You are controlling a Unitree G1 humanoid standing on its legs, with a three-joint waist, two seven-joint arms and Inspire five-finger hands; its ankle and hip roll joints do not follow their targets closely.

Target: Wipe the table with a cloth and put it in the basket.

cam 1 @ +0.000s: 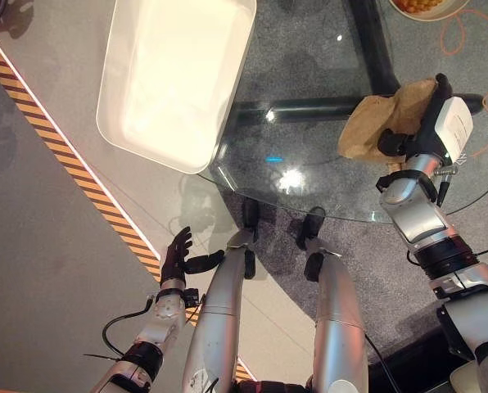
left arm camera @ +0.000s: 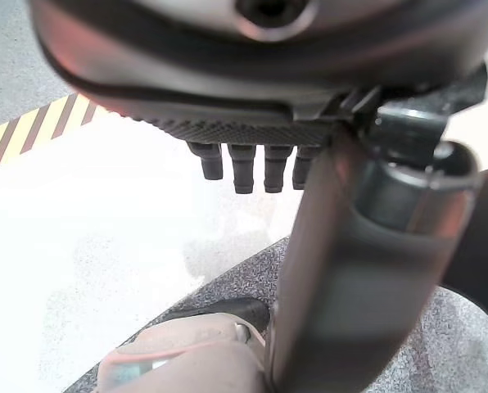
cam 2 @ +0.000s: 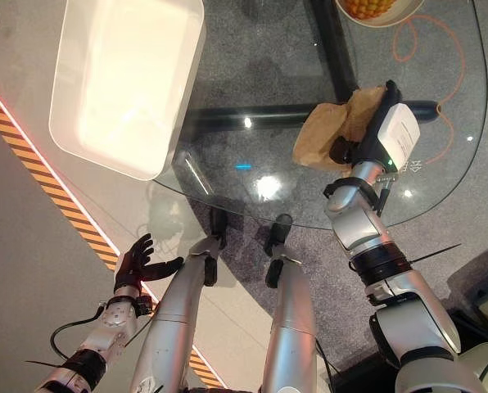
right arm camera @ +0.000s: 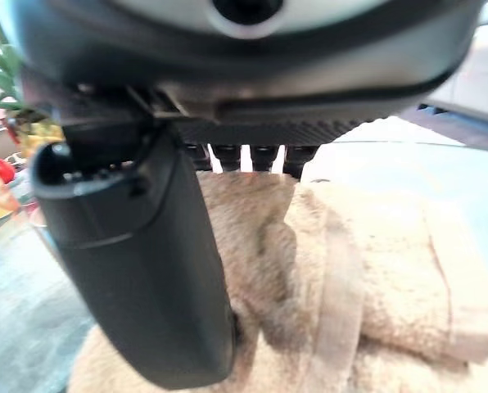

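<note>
A crumpled tan cloth (cam 1: 379,123) lies on the round glass table (cam 1: 309,155), toward its right side. My right hand (cam 1: 424,133) rests on top of the cloth with fingers straight and thumb pressed into the folds (right arm camera: 375,270). The basket is a wide white tub (cam 1: 158,157) standing at the table's left edge, well apart from the cloth. My left hand (cam 1: 176,255) hangs low beside the table at the lower left, open and holding nothing.
A bowl of orange fruit (cam 1: 428,6) sits at the table's far right edge. An orange cord (cam 1: 465,37) loops on the glass. A yellow-and-black striped strip (cam 1: 64,155) runs across the floor at the left.
</note>
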